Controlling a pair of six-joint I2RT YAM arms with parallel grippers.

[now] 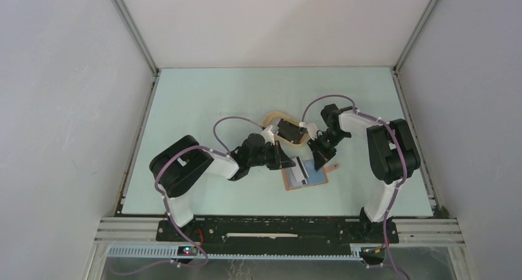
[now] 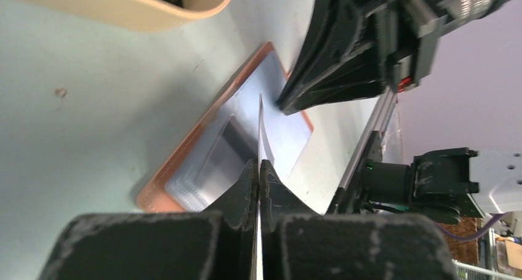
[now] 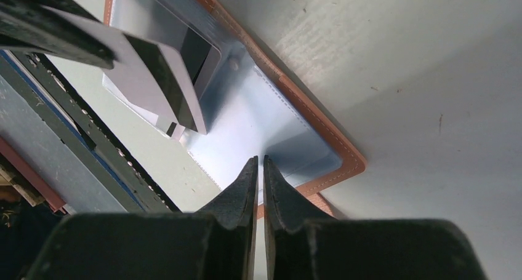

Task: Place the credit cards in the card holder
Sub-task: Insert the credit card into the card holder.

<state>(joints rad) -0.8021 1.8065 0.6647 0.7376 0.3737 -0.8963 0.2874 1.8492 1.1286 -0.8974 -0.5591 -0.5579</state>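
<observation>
– Two pincers, status?
– Your left gripper [image 2: 259,164] clamps one credit card [image 2: 261,129] edge-on over the card holder [image 1: 306,179], 5 o'clock of the tray [image 1: 276,112]. Your right gripper [image 3: 259,162]: narrow slit, tips at the holder; grip unclear.

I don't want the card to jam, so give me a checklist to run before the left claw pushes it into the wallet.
1. Card gripped by left claw: ok, pinched edge-on.
2. Wallet open, blue pockets up: ok.
3. Card edge in a pocket slot: cannot tell; it hangs over the wallet.
4. Right claw steadying wallet: cannot tell; near-closed tips over the lining, contact unclear.
5. Right claw clear of card: ok, a gap shows.
</observation>
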